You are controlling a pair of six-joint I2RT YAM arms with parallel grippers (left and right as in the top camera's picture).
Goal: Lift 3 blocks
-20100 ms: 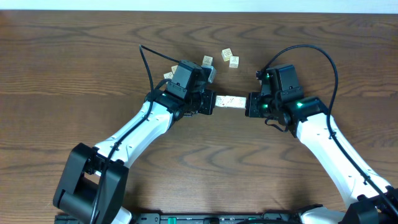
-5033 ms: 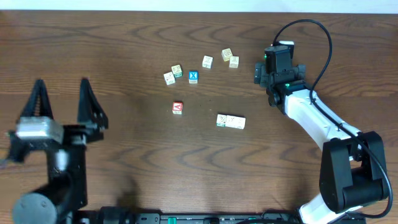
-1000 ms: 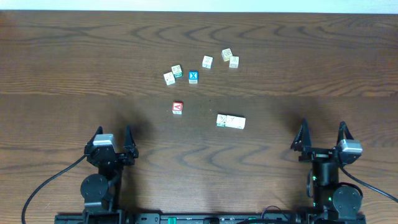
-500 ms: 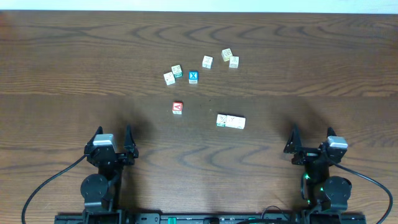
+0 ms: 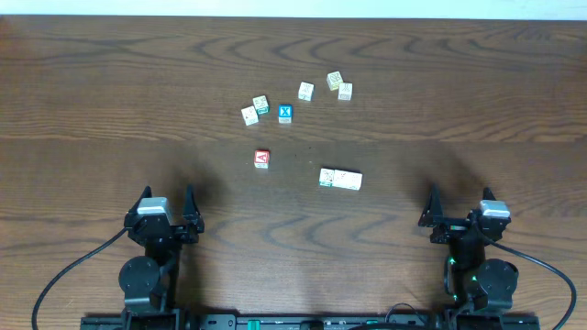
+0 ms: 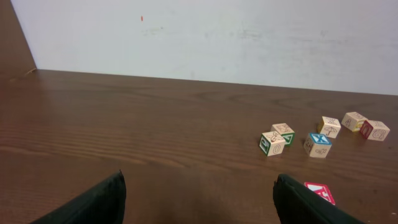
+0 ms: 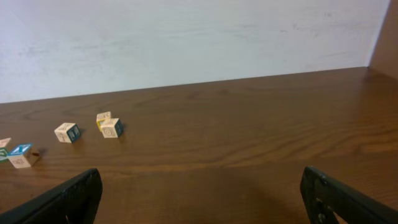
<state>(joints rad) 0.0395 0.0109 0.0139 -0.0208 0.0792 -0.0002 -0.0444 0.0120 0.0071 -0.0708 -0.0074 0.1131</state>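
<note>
- The left end effector (image 5: 167, 195) is released, jaws spread wide, holding and touching nothing. It sits below and left of the red cube (image 5: 262, 159), by the front edge of the desk (image 5: 92, 92).
- The right end effector (image 5: 458, 194) is also released and empty, below and well to the right of the red cube.
- The three blocks (image 5: 340, 179) lie on the desk in one touching row, just right of and slightly below the red cube, well apart from both end effectors.
- A blue cube (image 5: 285, 113) lies above the red cube, with five pale cubes (image 5: 305, 91) scattered to either side of it.
- A second ago the right end effector stood farther to the right of the red cube, while the left one was where it is now.
- Twenty seconds ago both end effectors pressed the row of blocks between them.
- The blocks and cubes lie as they did five seconds ago.
</note>
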